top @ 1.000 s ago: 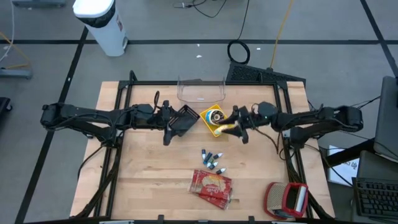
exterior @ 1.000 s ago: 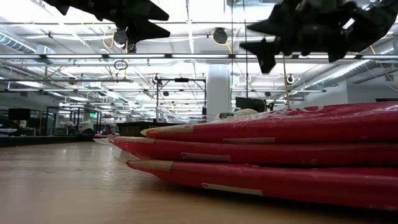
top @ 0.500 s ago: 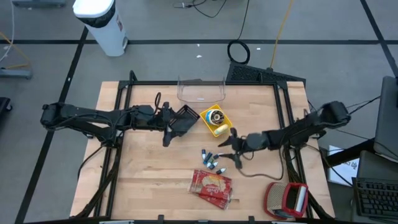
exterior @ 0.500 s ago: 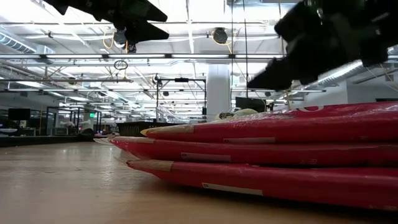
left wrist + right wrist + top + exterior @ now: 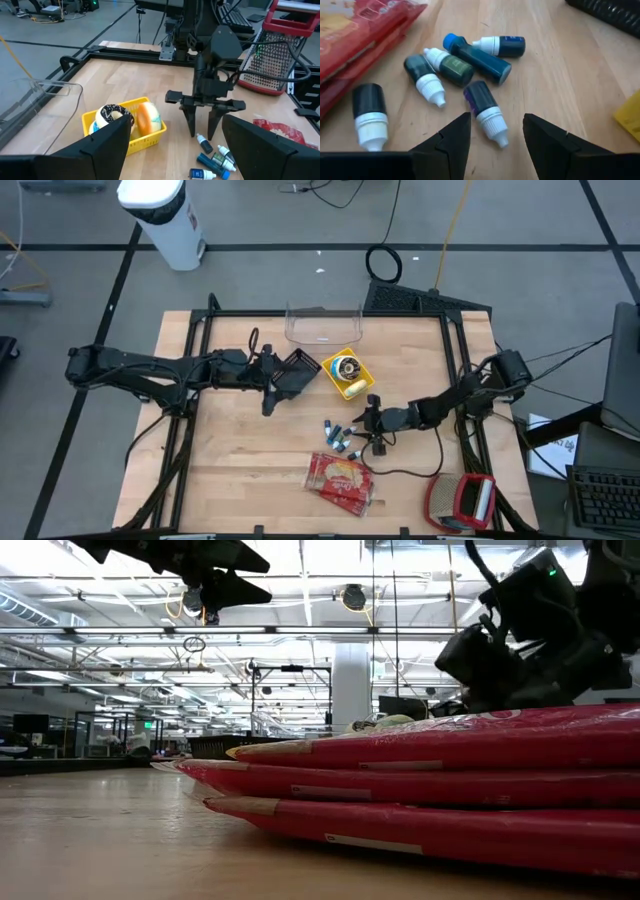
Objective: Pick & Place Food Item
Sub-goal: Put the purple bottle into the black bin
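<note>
**Right hand low over the small bottles, left hand waiting near the basket**

The right hand is down close to the wooden counter, near its middle. Its two fingers stand apart and hold nothing; they point at a small bottle with a white cap, which lies just in front of the gap between them. This bottle belongs to a loose group of small bottles lying on their sides. Among them are a blue-capped bottle and a dark green one.

The yellow basket sits toward the far edge of the counter, in the middle part. In it are a chocolate-covered doughnut and an orange round food item, side by side. Behind the basket, at the far edge, stands a clear plastic container.

The left hand hangs above the counter just beside the basket, on its left, with the fingers wide apart and empty.

A red snack packet lies near the front edge. A red and white grater-like tool lies at the front right corner.
</note>
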{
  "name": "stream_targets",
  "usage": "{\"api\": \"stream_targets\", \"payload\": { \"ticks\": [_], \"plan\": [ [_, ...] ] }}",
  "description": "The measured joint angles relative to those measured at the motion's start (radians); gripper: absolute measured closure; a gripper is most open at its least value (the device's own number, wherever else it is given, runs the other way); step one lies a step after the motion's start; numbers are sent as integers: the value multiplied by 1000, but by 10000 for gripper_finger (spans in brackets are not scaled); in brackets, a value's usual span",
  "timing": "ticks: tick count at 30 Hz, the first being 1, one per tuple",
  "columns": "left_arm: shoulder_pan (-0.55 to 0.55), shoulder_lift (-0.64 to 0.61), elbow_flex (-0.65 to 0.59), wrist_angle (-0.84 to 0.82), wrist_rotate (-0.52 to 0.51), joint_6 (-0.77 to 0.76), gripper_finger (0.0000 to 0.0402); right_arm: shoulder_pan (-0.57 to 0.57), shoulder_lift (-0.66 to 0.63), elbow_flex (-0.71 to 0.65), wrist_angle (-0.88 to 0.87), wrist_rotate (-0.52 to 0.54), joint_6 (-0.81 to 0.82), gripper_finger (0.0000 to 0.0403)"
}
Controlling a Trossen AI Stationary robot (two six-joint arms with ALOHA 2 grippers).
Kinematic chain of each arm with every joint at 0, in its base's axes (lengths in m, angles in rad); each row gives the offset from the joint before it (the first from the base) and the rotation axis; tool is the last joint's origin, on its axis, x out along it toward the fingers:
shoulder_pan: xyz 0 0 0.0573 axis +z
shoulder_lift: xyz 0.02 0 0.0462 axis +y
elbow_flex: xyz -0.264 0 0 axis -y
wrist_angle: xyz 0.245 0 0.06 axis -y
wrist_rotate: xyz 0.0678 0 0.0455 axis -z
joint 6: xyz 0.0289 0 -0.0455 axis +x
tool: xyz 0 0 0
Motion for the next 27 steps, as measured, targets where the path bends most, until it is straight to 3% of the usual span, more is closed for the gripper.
{"api": "stream_targets", "payload": {
  "ticks": [12,24,27],
  "plan": [
    [0,0,0,1,0,-2,100,0,41,1,40,-25,-19,250],
    [0,0,0,1,-2,-2,104,0,42,1,54,-55,-30,350],
    [0,0,0,1,-2,-1,100,0,42,0,59,-55,-30,359]
  ]
}}
